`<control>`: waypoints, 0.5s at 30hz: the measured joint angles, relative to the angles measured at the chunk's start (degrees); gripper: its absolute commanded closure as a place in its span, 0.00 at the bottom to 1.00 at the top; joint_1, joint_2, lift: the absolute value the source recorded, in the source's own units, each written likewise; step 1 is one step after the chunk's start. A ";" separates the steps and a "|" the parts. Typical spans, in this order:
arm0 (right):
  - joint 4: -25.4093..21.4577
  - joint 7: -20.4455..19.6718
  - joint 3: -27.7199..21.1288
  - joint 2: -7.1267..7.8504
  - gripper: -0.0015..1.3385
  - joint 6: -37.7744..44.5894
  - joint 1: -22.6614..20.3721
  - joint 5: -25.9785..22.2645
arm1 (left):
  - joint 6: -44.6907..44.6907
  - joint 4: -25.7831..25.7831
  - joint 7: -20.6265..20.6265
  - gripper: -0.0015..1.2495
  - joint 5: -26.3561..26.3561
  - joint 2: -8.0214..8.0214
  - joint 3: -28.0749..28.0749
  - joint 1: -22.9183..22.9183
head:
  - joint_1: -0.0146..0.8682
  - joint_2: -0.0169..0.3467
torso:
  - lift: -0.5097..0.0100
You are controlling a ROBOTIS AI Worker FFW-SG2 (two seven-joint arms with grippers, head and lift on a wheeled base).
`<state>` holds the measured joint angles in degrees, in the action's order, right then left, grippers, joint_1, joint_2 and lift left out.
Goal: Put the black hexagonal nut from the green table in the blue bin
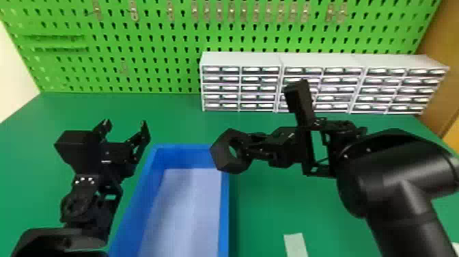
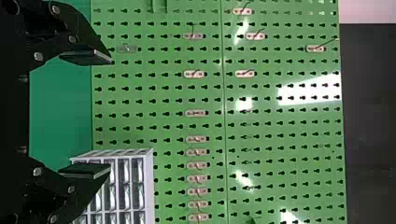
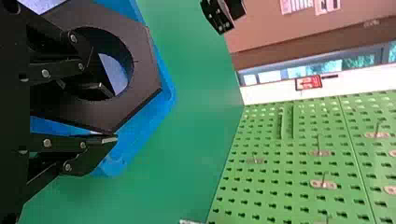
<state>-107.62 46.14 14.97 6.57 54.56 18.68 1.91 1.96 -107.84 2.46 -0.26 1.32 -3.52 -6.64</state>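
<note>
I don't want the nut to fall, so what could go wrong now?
The right gripper pinches the black nut by just one side, so it might tilt or slip. It also looks close above the right wall of the blue bin, so dropped here it could bump that and land on the green table.

way in: blue bin's (image 1: 224,212) open top | obstacles: raised rim (image 1: 182,146), drawer units (image 1: 239,59) beyond

Pegboard (image 1: 164,42): rose upright, green
Drawer cabinets (image 1: 240,59): stood side by side before it
Hooks (image 1: 207,13): hung mostly in rows
Pale strip (image 1: 295,244): lay flat
</note>
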 measured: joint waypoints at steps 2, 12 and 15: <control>0.28 0.00 0.83 0.08 0.82 0.01 0.32 -0.34 | 0.00 0.02 0.00 0.35 0.00 0.00 0.00 0.07 | 0.76 0.20 | 0.80; 2.43 -0.18 5.98 0.74 0.82 0.02 2.15 -2.83 | -0.01 0.09 0.00 0.35 0.00 0.00 0.08 0.15 | 0.76 0.20 | 0.80; 3.12 -0.76 7.90 0.99 0.82 0.02 2.79 -4.04 | -0.02 0.09 0.00 0.35 0.00 0.00 0.06 0.21 | 0.76 0.20 | 0.80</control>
<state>-104.50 45.38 22.87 7.56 54.58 21.47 -2.13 1.94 -107.75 2.46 -0.26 1.32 -3.46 -6.44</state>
